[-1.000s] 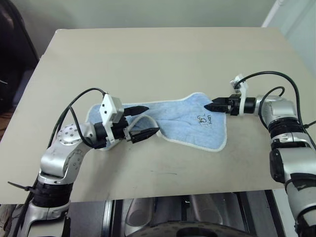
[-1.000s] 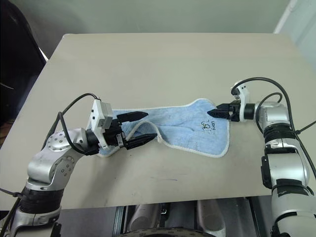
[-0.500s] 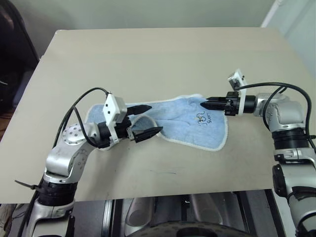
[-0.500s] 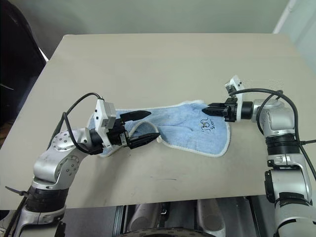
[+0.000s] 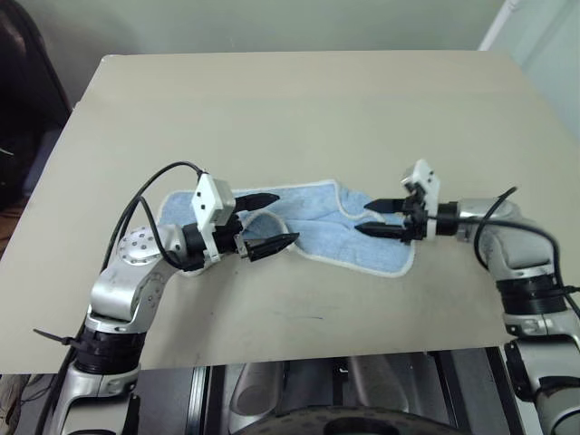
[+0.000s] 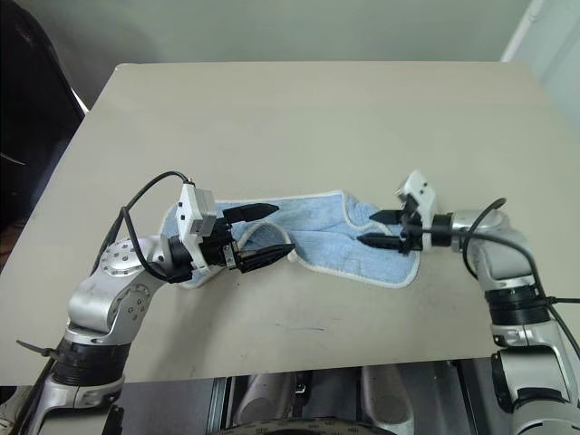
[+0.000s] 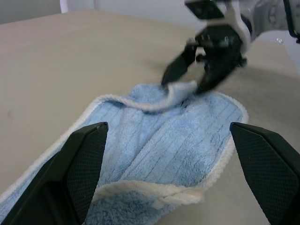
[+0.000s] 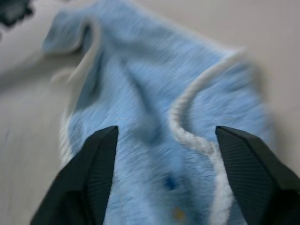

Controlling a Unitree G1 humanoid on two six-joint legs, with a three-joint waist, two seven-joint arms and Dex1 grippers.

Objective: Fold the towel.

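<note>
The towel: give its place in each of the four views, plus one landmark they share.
Left eye view: towel on the table, between both grippers.
Right eye view: mid-picture, likewise.
Left wrist view: stretching ahead toward the right gripper.
Right wrist view: spread across the frame.
Shared landmark: its white stitched border.

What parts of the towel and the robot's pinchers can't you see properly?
- Left end of the towel: head views, partly covered by the left gripper and its wrist.
- Dark mark on the towel: right wrist view, just a tiny spot, too small to read.
- Whether the open right gripper touches the towel's raised edge: left wrist view, the fingers stand in front of it.
</note>
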